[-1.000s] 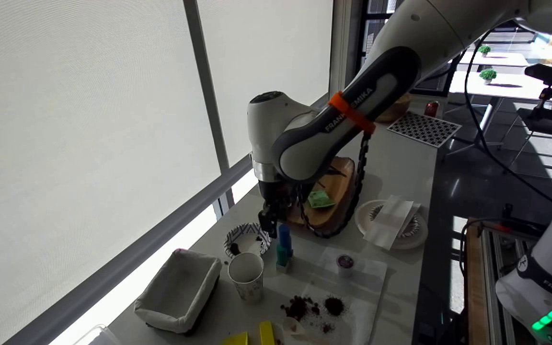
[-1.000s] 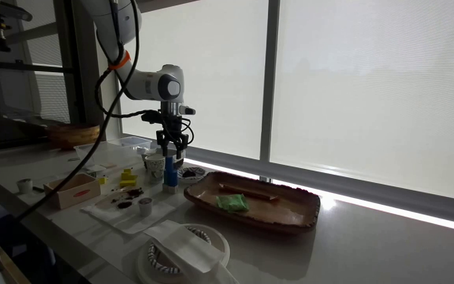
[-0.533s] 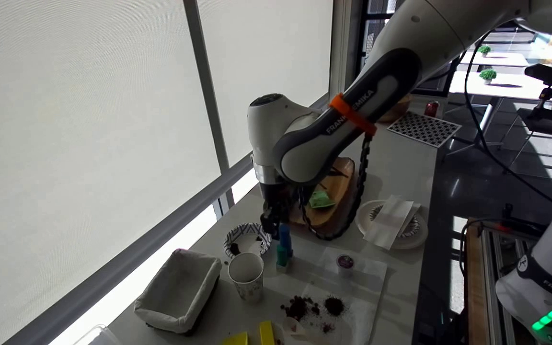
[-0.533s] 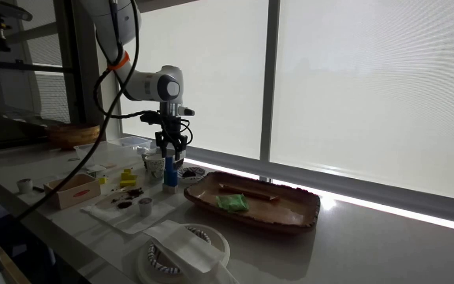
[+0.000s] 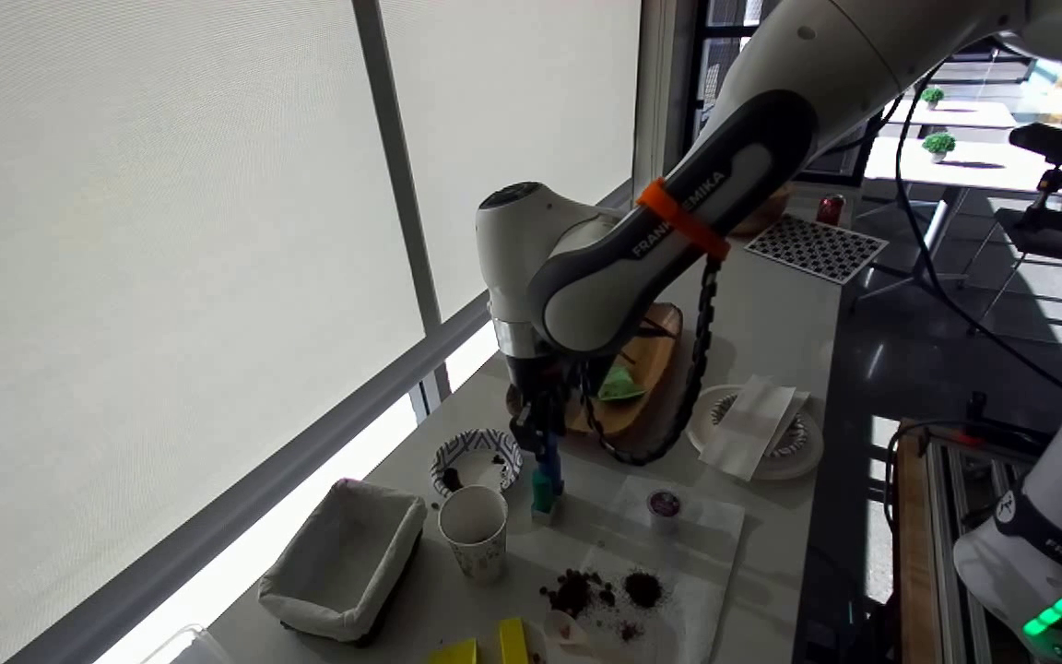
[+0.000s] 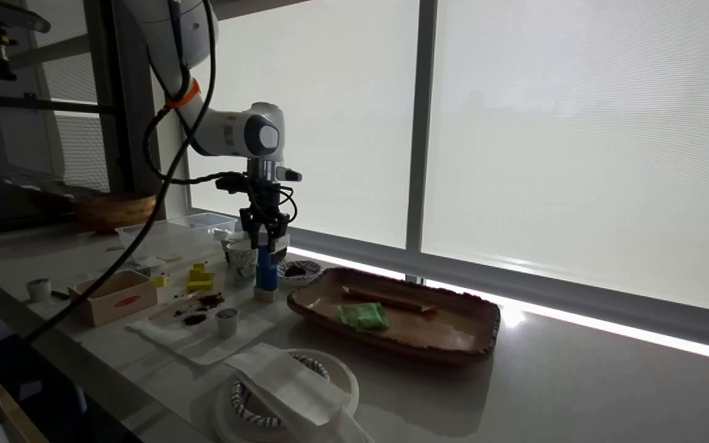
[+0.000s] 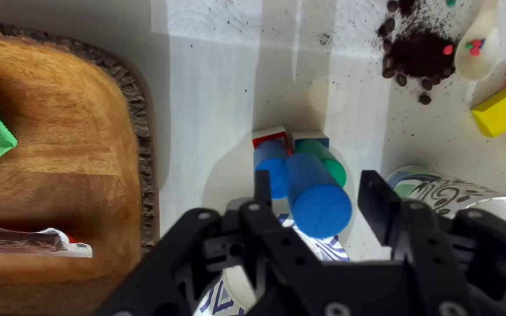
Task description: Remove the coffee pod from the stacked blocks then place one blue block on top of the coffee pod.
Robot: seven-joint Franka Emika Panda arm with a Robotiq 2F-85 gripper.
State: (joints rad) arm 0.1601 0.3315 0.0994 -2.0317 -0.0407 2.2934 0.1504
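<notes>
The gripper hangs above the counter, its jaws apart on either side of the tall blue block, a gap showing each way in the wrist view, where a wooden tray lies at 9 o'clock. That block reaches higher than the shorter blue block and the green block. In an exterior view, the coffee pod stands on a paper sheet, at 3 o'clock from the stacked blocks.

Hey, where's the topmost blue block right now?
In the wrist view, the topmost blue block shows right of centre between the open jaws, stacked above the green block.
</notes>
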